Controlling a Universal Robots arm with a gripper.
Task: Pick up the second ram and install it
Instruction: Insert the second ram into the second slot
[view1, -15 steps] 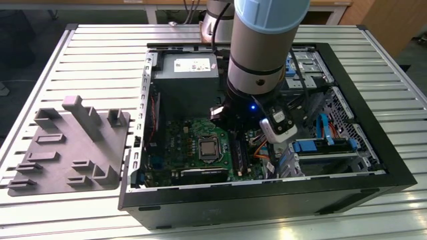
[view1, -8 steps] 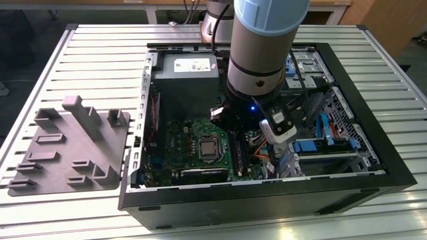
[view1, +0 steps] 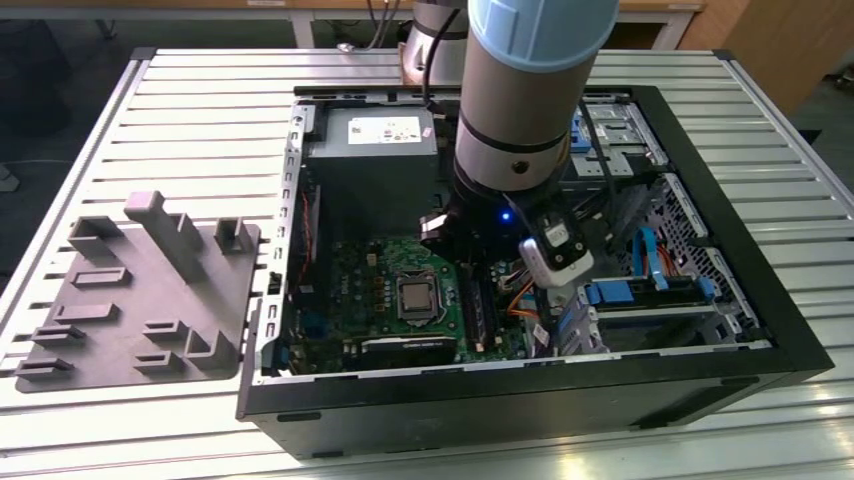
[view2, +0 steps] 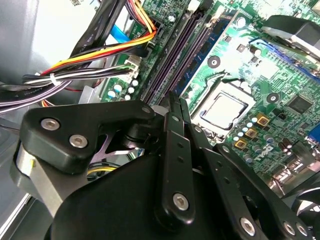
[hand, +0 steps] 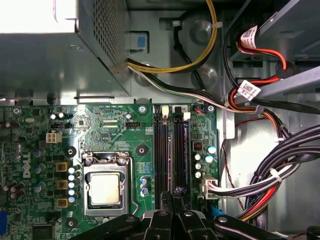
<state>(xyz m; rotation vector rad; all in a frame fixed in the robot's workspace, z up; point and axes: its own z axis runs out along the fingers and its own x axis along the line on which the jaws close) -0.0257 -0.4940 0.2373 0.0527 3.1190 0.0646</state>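
Black fingers (hand: 172, 197) are pinched together above the memory slots (hand: 170, 145), apparently gripping nothing. Pressing down off-line could scrape the green motherboard (hand: 115, 130).

A lab or workshop is suggested: an open computer case (view1: 534, 400) is laid on a slatted aluminium bench (view1: 200, 110), with wooden desks (view1: 654, 15) seen at twelve o'clock.

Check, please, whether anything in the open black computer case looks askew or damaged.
Nothing stands out: the long black memory slots run straight on the green motherboard, and the coloured cables lie bundled beside it.
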